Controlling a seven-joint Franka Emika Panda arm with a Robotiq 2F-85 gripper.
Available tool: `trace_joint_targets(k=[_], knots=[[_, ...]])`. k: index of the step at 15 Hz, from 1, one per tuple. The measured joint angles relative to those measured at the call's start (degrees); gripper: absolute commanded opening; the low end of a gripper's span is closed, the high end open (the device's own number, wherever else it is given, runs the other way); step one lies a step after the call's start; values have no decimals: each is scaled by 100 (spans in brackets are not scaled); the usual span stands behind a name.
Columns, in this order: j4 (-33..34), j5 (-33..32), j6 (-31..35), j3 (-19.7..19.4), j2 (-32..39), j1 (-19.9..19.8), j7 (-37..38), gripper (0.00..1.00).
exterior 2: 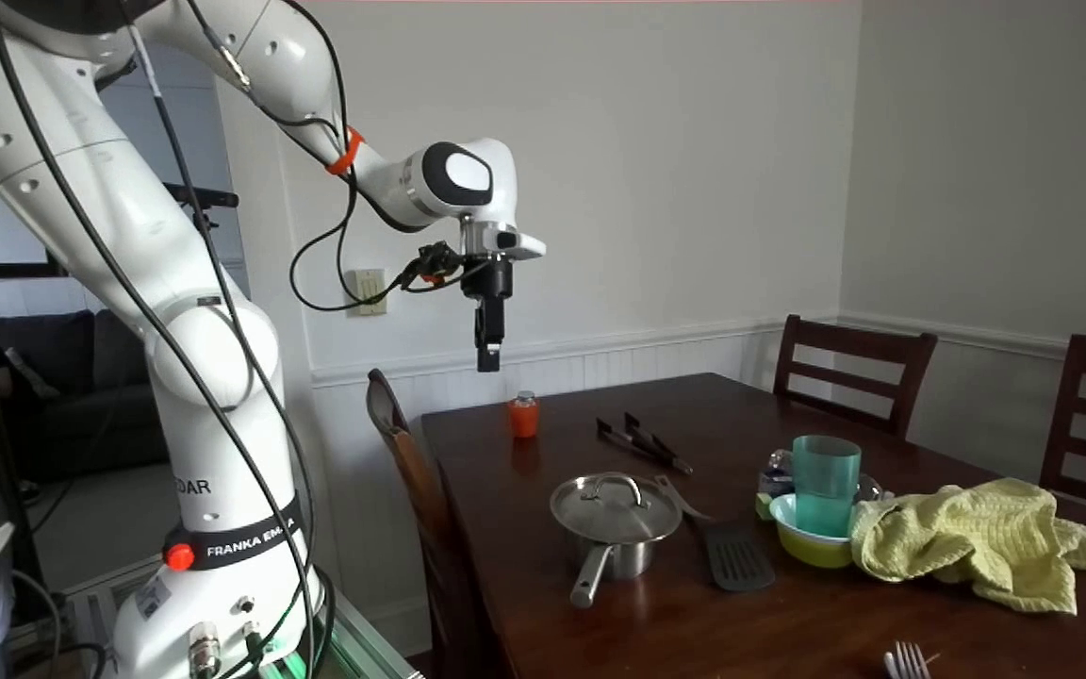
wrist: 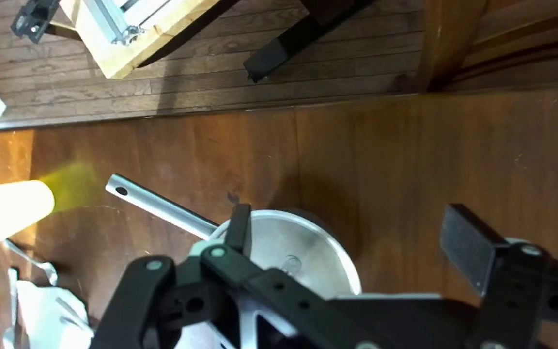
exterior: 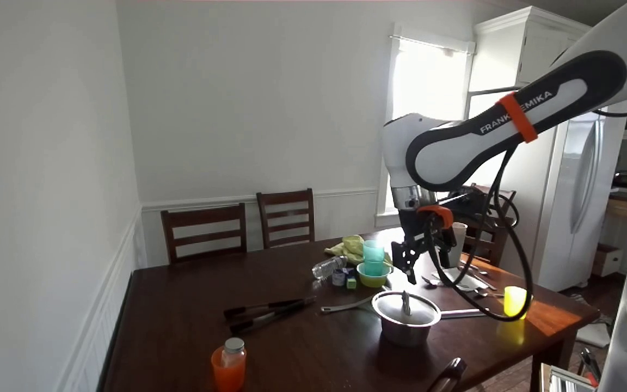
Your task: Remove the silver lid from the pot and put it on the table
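Observation:
The silver lid sits on the pot, its loop handle standing up. The lid and pot also show in an exterior view. In the wrist view the lid is partly hidden behind one finger, and the pot's long handle points to the upper left. My gripper is open and empty, pointing down above the pot and apart from it. It also shows in an exterior view and in the wrist view, its fingers wide apart. The table is dark brown wood.
A spatula, tongs, an orange cup with a bottle in it, and a bowl holding a teal cup lie around the pot. A yellow cup stands beyond the pot handle. A chair stands at the table edge.

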Motion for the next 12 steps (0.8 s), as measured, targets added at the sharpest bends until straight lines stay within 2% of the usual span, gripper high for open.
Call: trace_joint_targets(k=[7,12], knots=[[-673,-15,1892,-710,419,-739,510,100],[-722,-15,2109,-825,566,-842,557,100]])
